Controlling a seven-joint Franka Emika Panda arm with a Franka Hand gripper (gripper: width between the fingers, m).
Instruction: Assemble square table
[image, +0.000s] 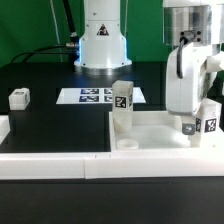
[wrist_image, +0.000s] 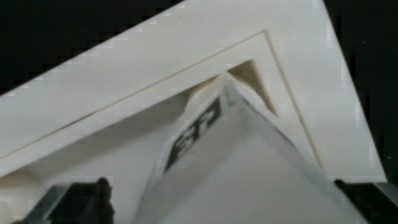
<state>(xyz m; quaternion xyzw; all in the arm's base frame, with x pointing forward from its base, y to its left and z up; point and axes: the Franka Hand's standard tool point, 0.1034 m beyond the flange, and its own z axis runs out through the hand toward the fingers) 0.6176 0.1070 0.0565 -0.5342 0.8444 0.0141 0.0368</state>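
Observation:
The white square slab (image: 160, 128) lies on the black table, its raised rim and one corner filling the wrist view (wrist_image: 107, 110). One tagged white leg (image: 122, 100) stands upright at the slab's far corner toward the exterior view's left. A second tagged leg (image: 209, 118) stands at the slab's corner on the exterior view's right, and in the wrist view (wrist_image: 240, 160) it points into that corner. My gripper (image: 200, 126) straddles this leg, also in the wrist view (wrist_image: 222, 208). Its dark fingertips (wrist_image: 84, 203) sit wide apart, with a gap showing beside the leg, so the jaws are open.
A loose tagged leg (image: 19, 97) lies on the table at the exterior view's left. The marker board (image: 95, 96) lies in front of the robot base (image: 101, 40). Long white border rails (image: 50, 166) run along the front edge.

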